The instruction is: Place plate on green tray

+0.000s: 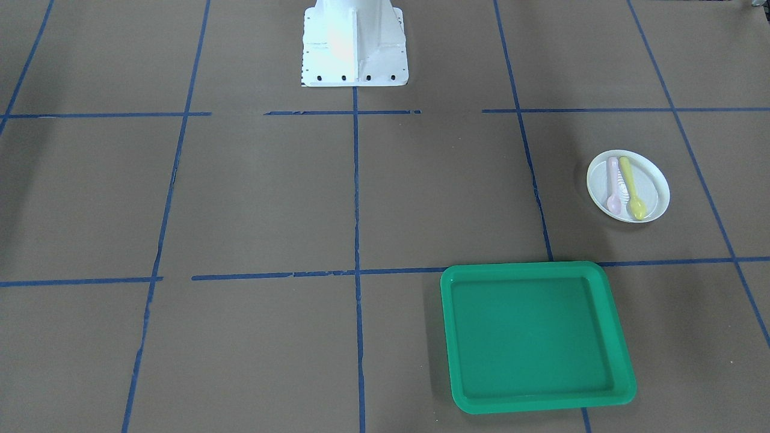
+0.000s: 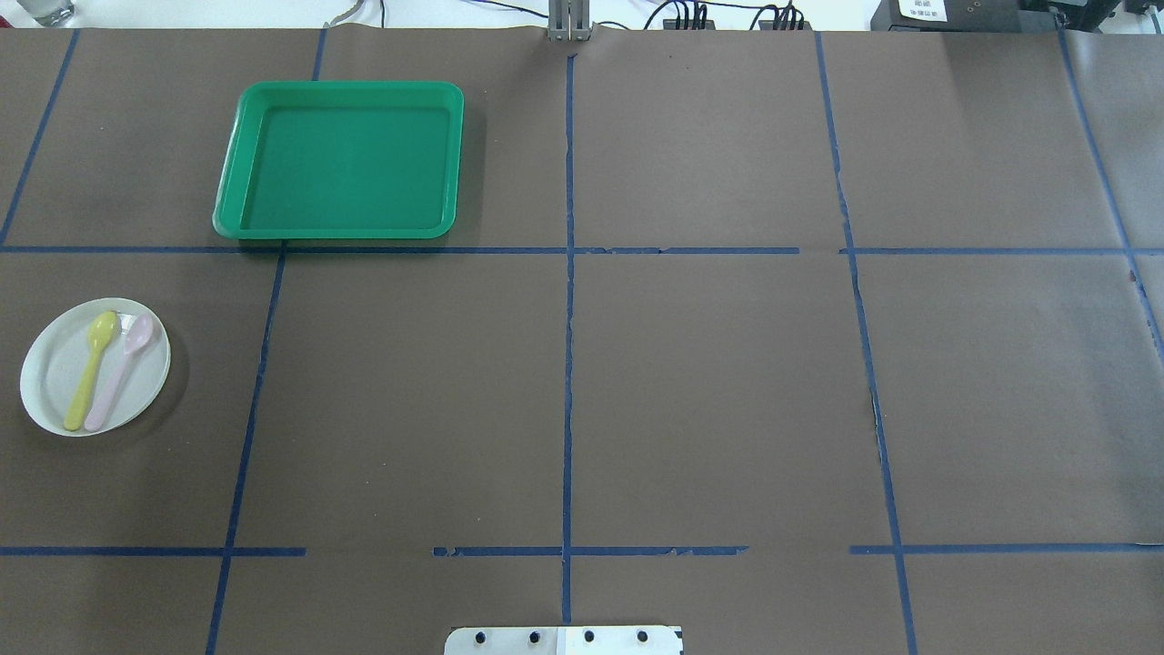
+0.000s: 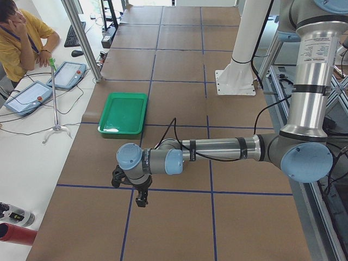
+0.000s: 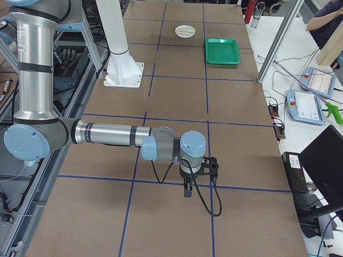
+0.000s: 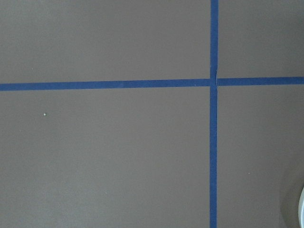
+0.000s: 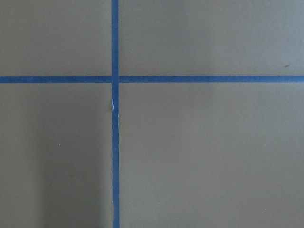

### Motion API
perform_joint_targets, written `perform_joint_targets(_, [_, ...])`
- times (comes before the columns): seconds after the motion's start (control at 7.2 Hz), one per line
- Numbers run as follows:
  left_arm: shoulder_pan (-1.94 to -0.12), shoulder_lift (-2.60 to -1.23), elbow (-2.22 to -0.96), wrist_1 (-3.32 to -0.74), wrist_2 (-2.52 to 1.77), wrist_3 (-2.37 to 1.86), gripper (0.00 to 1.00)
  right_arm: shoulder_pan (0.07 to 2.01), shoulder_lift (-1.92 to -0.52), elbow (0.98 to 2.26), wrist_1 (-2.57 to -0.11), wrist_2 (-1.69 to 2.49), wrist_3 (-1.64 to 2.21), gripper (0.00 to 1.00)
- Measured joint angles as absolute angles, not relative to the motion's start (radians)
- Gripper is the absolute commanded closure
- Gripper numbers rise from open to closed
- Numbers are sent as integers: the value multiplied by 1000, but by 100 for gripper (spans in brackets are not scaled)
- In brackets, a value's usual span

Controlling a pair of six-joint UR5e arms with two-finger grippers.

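- The plate, bearing two spoons, was seen far beyond the right end effector, near the green tray.
- The left end effector state, like the right's, was open.

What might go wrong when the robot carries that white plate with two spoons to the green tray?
The yellow spoon and pink spoon lie loose on the plate; any tilt could slide them off. The plate sits flat on the table, so its low rim may be hard to grasp. The green tray has a raised rim the plate might catch on.
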State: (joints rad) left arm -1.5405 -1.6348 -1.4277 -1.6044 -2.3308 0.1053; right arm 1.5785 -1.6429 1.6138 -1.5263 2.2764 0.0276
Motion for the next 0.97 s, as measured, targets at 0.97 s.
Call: perform_joint_targets(0.97, [-1552, -1673, -1394, -1429, -2329, 108, 0, 1578, -1643, 1614, -1526, 2276, 28, 0])
